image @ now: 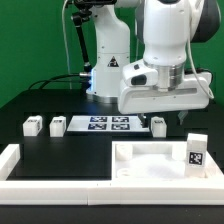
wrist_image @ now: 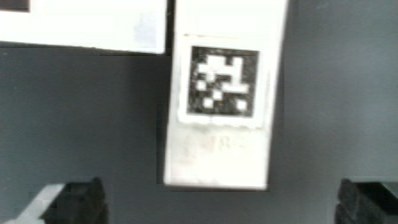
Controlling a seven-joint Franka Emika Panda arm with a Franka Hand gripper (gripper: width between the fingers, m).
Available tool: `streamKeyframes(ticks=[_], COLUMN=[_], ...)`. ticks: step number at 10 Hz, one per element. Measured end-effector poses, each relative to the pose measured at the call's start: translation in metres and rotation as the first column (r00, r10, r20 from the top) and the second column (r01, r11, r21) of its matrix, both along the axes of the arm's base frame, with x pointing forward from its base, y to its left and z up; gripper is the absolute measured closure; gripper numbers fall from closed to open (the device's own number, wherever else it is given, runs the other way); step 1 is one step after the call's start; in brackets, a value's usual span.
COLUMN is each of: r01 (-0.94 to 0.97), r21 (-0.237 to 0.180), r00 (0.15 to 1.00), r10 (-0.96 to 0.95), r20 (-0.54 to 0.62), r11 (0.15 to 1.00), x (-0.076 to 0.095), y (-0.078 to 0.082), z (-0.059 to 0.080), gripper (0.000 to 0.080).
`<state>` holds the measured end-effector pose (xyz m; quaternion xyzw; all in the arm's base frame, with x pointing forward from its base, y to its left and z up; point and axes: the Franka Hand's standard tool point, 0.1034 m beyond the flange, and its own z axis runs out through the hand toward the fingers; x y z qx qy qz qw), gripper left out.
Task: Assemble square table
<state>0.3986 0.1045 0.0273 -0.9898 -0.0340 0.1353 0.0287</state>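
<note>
Exterior view: the square tabletop (image: 150, 165) lies rim up at the near edge of the black worktop (image: 60, 148), toward the exterior view's right. A standing leg (image: 196, 152) is upright at its right side with its tag facing the camera; whether it sits in a corner hole cannot be told. Farther back the marker board (image: 105, 123) lies flat. A loose leg (image: 32, 126) and a second loose leg (image: 57, 126) sit side by side on the exterior view's left of it. A tagged leg (image: 158, 125) lies just beside the board's right end, under the arm (image: 165, 55). A long white rail (image: 12, 158) bounds the near left corner.

In the wrist view the fingers (wrist_image: 71, 203) are spread wide. The tagged leg (wrist_image: 222, 100) lies lengthwise between them with its tag up and a clear gap on each side, so neither finger touches it. A corner of the marker board (wrist_image: 71, 22) shows just beside one end of the leg.
</note>
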Motion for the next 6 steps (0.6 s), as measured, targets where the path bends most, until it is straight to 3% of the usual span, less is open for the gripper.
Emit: streamKeyframes(ticks=[1,3,6], r01=[0.001,0.030,0.033], r21=[0.002,0.002,-0.039], r00=[0.999,0.967,0.843], r10=[-0.001,-0.029,-0.049], r20=[-0.048,-0.253,-0.535], r11=[1.000,1.000,0.999], x=[-0.001,-0.010,-0.028], y=[0.001,-0.004,-0.005], z=[-0.001,-0.003,-0.011], gripper=[0.0151,0.0151,0.0151])
